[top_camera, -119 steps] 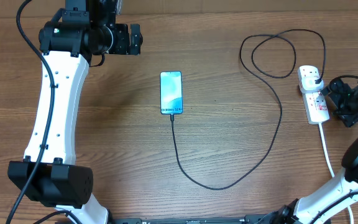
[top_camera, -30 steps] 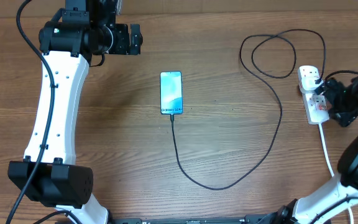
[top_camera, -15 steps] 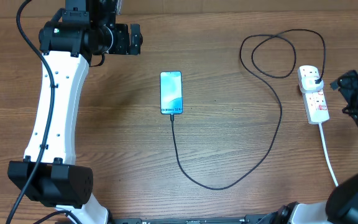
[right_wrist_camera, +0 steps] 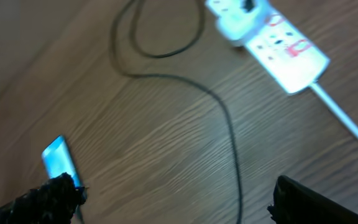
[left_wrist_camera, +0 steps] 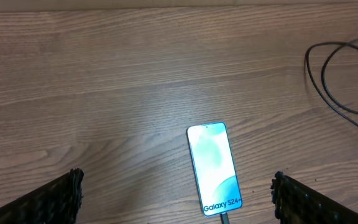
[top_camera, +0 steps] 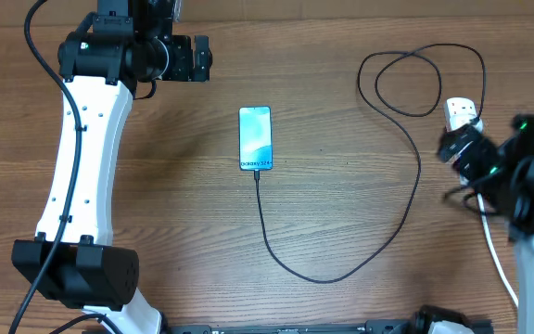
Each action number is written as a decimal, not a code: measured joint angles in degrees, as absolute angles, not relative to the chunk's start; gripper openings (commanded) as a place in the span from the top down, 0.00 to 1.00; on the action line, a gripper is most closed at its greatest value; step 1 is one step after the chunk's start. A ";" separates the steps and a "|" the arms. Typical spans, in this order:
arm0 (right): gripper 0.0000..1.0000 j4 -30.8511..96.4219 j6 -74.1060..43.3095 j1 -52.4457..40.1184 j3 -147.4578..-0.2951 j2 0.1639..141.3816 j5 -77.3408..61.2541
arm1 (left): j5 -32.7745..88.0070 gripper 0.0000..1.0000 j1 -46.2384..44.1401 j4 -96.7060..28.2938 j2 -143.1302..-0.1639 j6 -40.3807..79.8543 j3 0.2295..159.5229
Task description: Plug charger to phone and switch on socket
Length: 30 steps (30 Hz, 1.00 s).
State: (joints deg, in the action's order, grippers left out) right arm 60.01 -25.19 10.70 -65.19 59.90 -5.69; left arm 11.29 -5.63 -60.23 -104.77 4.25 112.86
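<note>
Phone lies in the middle of the table, screen lit, with the charger stuck in its 6 o'clock end. I see the socket at 3 o'clock, with my right gripper over it, spread wide and empty. My left gripper, at 11 o'clock, is too.

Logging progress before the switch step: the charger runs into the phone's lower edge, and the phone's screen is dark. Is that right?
Not quite. The charger does run into the lower edge of the phone, but the screen is not dark. It is lit light blue, which the left wrist view shows clearly.
</note>
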 measured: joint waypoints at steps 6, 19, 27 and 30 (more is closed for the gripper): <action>0.00 64.84 -25.26 1.65 -62.17 48.18 -5.76 | 11.29 0.00 -5.63 -60.23 -104.77 4.25 112.86; 0.00 78.78 -25.34 -0.10 -61.45 44.31 -7.81 | 11.29 0.00 -5.63 -60.23 -104.77 4.25 112.86; 0.00 78.78 -25.45 -0.10 -61.45 44.31 -8.78 | 11.29 0.00 -5.63 -60.23 -104.77 4.25 112.86; 0.00 78.76 -25.45 -0.10 -61.45 44.31 -8.78 | 11.29 0.00 -5.63 -60.23 -104.77 4.25 112.86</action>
